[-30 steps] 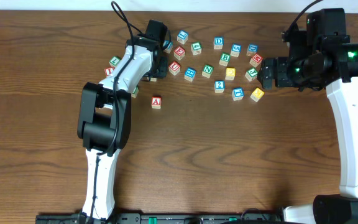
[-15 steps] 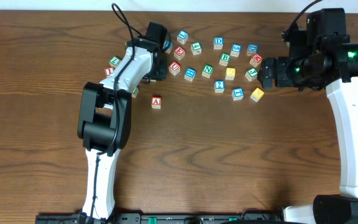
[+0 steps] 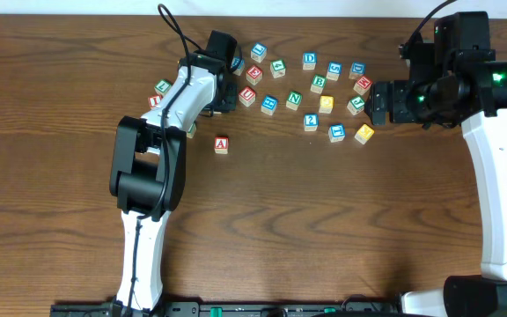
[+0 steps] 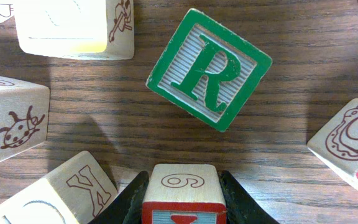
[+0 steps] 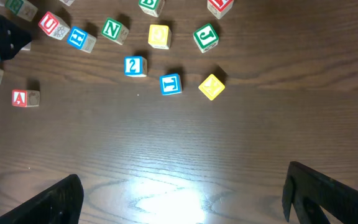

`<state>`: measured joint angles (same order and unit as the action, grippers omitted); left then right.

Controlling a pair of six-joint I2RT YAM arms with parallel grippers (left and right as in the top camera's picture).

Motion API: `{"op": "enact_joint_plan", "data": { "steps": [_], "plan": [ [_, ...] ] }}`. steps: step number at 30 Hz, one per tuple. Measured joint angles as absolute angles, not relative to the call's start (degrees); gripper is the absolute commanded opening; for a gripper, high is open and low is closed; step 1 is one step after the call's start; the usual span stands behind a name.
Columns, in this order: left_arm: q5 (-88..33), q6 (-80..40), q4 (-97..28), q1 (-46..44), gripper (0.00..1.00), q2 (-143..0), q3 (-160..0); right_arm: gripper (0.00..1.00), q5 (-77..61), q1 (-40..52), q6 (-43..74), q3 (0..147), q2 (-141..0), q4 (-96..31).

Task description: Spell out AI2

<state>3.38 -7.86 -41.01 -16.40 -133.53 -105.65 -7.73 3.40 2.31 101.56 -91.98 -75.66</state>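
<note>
Red-framed block [image 4: 181, 198] with a 6 on its side sits between the fingers of the left claw [image 4: 184, 179], which press against both its flanks. A green R block [image 4: 208, 69] lies just ahead on the table [image 4: 278, 155]. Seen from overhead, the red A block [image 3: 222, 144] stands alone, near that claw but apart from it. The blue 2 block [image 3: 311, 121] lies in the scatter between the two arms. The right claw [image 5: 182, 196] hangs wide open and empty above the table, with the 2 block well ahead of it.
</note>
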Motion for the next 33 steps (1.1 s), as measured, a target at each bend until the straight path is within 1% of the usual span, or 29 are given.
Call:
{"op": "enact_joint_plan", "data": {
  "steps": [5,8,10,16,20,24,28,33],
  "plan": [
    [3.4,-7.9,-42.5,-16.4,0.28,-133.5,-105.8,0.99,-7.7,3.4,2.3,101.6,-92.0,-75.7],
    [3.4,-7.9,-44.6,-16.4,0.25,-132.9,-105.8,0.99,-7.7,3.4,2.3,101.6,-92.0,-75.6],
    [3.4,-7.9,-45.9,-16.4,0.25,-131.5,-105.8,0.99,-7.7,3.4,2.3,101.6,-92.0,-75.5],
    [1.7,-9.2,-51.7,-17.0,0.26,-119.2,-105.8,0.99,-7.7,3.4,2.3,101.6,-92.0,-75.5],
    [0.5,-11.5,-57.3,-19.7,0.25,-110.2,-107.0,0.99,-7.7,3.4,2.3,101.6,-92.0,-75.6],
    [-0.3,-15.4,-62.3,-23.6,0.25,-107.8,-107.3,0.99,-7.7,3.4,2.3,101.6,-92.0,-75.8],
    [-0.5,-17.0,-60.9,-26.2,0.26,-109.6,-103.8,0.99,-7.7,3.4,2.3,101.6,-92.0,-75.9],
    [-1.1,-18.5,-54.8,-28.2,0.26,-113.3,-96.3,0.99,-7.7,3.4,2.3,101.6,-92.0,-76.0]
  ]
}}
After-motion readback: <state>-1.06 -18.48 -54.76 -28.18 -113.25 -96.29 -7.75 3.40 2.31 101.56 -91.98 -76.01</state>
